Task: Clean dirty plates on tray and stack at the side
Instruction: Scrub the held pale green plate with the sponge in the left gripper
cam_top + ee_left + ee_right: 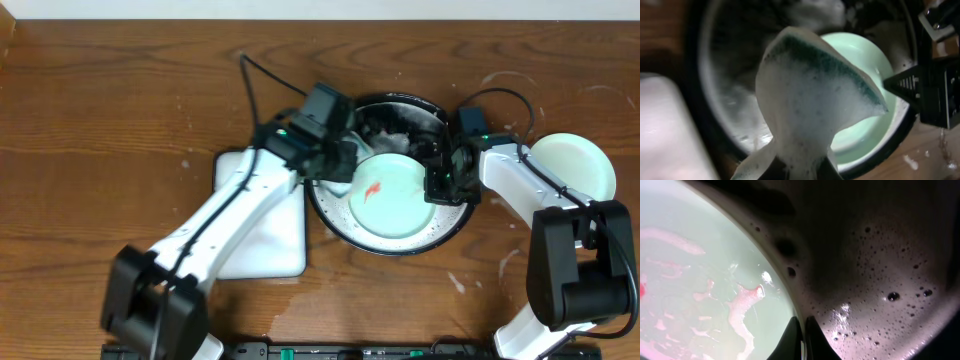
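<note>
**Desk:** What is on the table?

**Me:** From overhead I see a brown wooden table (100,110) with the large round black basin (395,248) at mid-table. A pale mint round plate (395,205) lies inside it with a red smear near its middle. A flat white rectangular tray (280,245) sits just left of the basin. A second pale round plate (572,165) rests on the wood to the right, apart from the basin.

**Desk:** And the left tool?

**Me:** Overhead it is only a dark block over the basin's left rim. My left wrist camera shows more. The left tool (800,167) is clamped on a foamy sponge with a green scrub face (815,95), which hangs above the plate (867,55).

**Desk:** Right side?

**Me:** Overhead, the right tool (440,182) sits at the plate's right edge. The right wrist view is close in. The right tool's (801,337) tips are drawn together on the plate's rim. I can see red streaks across the plate (700,280) and bubbly dark water on the basin floor (880,255). No other camera shows those streaks in such detail.
</note>
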Robot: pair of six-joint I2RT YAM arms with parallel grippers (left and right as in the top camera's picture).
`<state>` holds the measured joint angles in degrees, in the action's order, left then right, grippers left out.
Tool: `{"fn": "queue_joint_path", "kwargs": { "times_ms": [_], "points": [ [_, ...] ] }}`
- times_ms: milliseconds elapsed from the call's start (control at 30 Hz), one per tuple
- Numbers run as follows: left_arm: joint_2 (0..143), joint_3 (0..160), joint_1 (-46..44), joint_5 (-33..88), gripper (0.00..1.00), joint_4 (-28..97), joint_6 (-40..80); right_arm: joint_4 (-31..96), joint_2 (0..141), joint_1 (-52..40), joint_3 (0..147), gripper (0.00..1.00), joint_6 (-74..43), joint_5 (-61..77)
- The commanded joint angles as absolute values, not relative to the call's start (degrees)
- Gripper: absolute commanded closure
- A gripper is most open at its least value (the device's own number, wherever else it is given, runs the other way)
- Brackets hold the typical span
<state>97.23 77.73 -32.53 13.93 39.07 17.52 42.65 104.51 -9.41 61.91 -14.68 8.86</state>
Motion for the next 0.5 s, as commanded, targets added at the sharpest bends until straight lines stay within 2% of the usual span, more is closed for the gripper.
{"fn": "queue_joint_path", "kwargs": {
  "times_ms": [0,333,467],
  "points": [
    [102.8,78.1,-35.9,18.0,0.92,35.6,23.7,41.6,104.2,-9.8,59.8,0.99,-16.7,7.9],
    [117.4,78.1,-40.8,18.8,0.92,28.3,32.9,41.5,104.2,-9.8,59.2,0.99,-15.3,8.0],
    [120.6,78.1,-40.7,18.8,0.92,28.2,32.3,41.5,104.2,-9.8,59.2,0.99,-14.5,7.9]
  ]
}}
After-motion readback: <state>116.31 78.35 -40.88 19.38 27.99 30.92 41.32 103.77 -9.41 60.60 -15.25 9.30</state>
